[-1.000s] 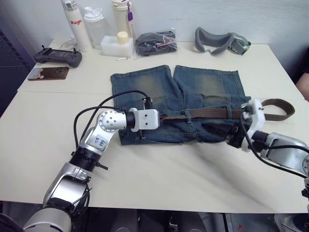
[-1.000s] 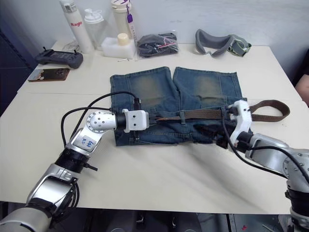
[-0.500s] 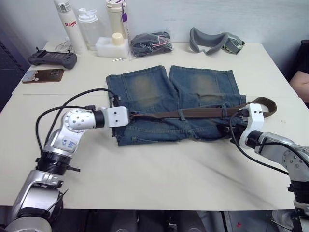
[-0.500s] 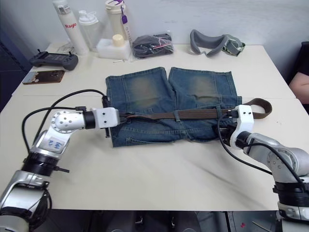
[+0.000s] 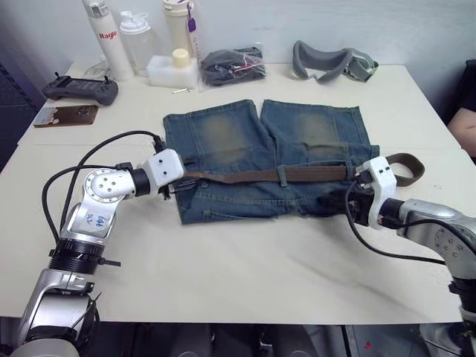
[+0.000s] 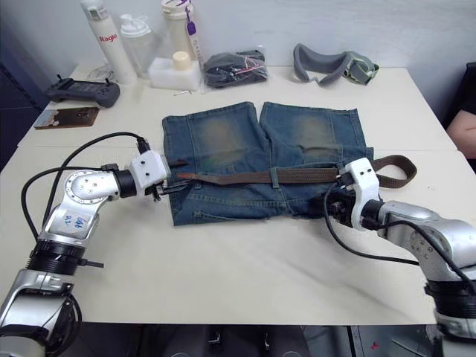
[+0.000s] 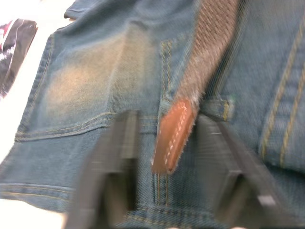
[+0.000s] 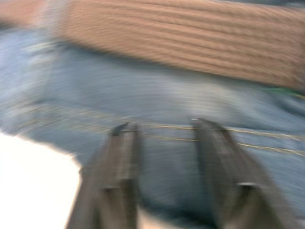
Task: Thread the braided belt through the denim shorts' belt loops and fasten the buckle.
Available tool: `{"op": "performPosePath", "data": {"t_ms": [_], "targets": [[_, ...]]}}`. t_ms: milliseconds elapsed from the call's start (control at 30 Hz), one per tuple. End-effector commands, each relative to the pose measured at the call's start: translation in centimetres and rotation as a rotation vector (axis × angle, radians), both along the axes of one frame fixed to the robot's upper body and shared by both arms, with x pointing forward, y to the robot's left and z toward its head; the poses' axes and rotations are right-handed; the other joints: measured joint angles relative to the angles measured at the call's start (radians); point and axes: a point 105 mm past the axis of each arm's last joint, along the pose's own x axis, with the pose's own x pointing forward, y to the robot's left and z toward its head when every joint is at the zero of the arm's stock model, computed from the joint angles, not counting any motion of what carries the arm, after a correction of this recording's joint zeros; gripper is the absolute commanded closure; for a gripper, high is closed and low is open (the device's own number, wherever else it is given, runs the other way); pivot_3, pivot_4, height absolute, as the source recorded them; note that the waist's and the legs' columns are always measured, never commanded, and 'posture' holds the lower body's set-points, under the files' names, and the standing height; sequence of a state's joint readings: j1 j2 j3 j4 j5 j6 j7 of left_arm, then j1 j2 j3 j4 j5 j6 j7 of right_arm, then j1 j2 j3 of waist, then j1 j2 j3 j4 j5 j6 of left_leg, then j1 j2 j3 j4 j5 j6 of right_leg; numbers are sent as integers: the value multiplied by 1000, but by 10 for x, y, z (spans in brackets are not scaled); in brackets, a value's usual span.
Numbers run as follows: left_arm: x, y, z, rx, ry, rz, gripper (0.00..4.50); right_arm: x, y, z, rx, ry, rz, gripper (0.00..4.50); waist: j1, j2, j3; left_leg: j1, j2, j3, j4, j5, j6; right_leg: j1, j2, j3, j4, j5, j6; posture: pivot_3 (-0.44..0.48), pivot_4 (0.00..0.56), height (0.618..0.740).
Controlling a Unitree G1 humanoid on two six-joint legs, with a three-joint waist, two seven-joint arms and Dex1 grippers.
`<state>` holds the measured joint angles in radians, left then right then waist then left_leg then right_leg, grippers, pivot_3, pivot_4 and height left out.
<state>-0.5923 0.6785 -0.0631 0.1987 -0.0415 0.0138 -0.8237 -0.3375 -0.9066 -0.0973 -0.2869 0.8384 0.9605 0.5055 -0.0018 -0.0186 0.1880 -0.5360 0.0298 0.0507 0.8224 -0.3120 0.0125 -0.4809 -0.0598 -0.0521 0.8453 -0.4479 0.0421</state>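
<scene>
Threading is under way: the braided belt (image 5: 253, 175) lies along the denim shorts' (image 5: 245, 160) waistband, its leather tip between the left tool's (image 7: 167, 143) parted, empty fingers. The right tool (image 8: 164, 148), also spread and empty, hovers over denim just beside the belt. Next, I judge, the left tool must leave the tip and draw away.

A cream table (image 5: 245, 260) carries denim shorts (image 5: 260, 145) at centre; bottles (image 5: 141, 37), controller (image 5: 80, 89), phone (image 5: 61, 115) upper left; goggles (image 5: 331, 61) upper right.

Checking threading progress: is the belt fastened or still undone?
Undone. The braided belt lies along the denim shorts' waistband, its leather tip free between the left end effector's open fingers.
</scene>
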Motion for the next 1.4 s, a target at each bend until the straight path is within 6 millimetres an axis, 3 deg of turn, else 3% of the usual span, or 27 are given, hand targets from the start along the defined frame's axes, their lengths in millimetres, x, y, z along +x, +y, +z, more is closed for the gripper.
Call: {"op": "performPosePath", "data": {"t_ms": [33,67,267,433,533,600,767,800,1000,1133,1167,1200,1300,1400], "targets": [[-8,13,30,-114,-2,15,559,-16,17,19,-94,-58,169,644,-1,0,0,0,0,0,0,0,0,0,0,0,0,0,0,0,150,656],[-11,17,31,-134,21,17,29,-19,19,17,-123,-42,195,79,-1,0,0,1,0,-1,0,0,0,1,0,-1,0,0,0,0,150,656],[-38,44,19,-236,165,97,9,-5,35,-8,-330,-117,299,34,-3,0,0,2,0,0,-1,0,0,2,0,1,-2,0,0,0,150,656],[-50,51,16,-283,203,156,9,14,24,-28,-447,-127,259,34,4,0,0,3,-1,0,-1,0,0,2,-1,1,-2,0,0,0,150,656],[-57,52,15,-312,225,174,0,15,6,-27,-462,-107,228,809,6,-1,0,4,-1,-1,0,0,0,4,-2,0,-2,0,0,0,150,656],[-61,51,12,-320,240,176,0,13,-6,-27,-510,-110,253,1597,10,-1,0,4,-1,-1,0,0,0,4,-2,0,-2,0,0,0,150,656],[-68,36,3,-356,279,149,0,31,-71,-13,-708,-170,184,4161,26,-1,0,4,-2,0,1,-1,1,5,-3,0,-3,0,0,0,150,656],[-69,31,-1,-359,285,141,0,35,-79,-8,-717,-182,170,4437,29,-1,0,4,-2,0,2,-1,2,5,-3,0,-3,0,0,0,150,656],[-68,7,-9,-390,321,94,0,57,-127,2,-966,-234,106,4437,24,0,0,2,-2,1,2,-1,1,3,-4,1,-1,0,0,0,150,656],[-64,-6,-12,-399,339,59,0,62,-141,14,-1013,-276,70,4437,24,0,0,2,-2,2,2,2,-3,2,-4,1,0,0,0,0,150,656],[-62,-8,-12,-403,343,54,0,60,-143,17,-1013,-269,77,3608,25,0,0,2,-2,3,2,2,-3,1,-4,2,0,0,0,0,150,656],[-61,-9,-13,-406,345,52,0,58,-143,18,-1014,-262,84,3396,24,0,0,2,-2,3,3,2,-3,1,-3,2,0,0,0,0,150,656],[-56,-17,-12,-416,360,16,0,49,-144,45,-984,-302,54,1901,24,2,1,2,-2,4,3,2,-3,1,-3,2,1,0,0,0,150,656],[-49,-23,-14,-399,362,-6,0,35,-151,66,-801,-238,-99,371,23,4,2,2,-2,4,3,2,-3,1,-3,2,1,0,0,0,150,656]]}}
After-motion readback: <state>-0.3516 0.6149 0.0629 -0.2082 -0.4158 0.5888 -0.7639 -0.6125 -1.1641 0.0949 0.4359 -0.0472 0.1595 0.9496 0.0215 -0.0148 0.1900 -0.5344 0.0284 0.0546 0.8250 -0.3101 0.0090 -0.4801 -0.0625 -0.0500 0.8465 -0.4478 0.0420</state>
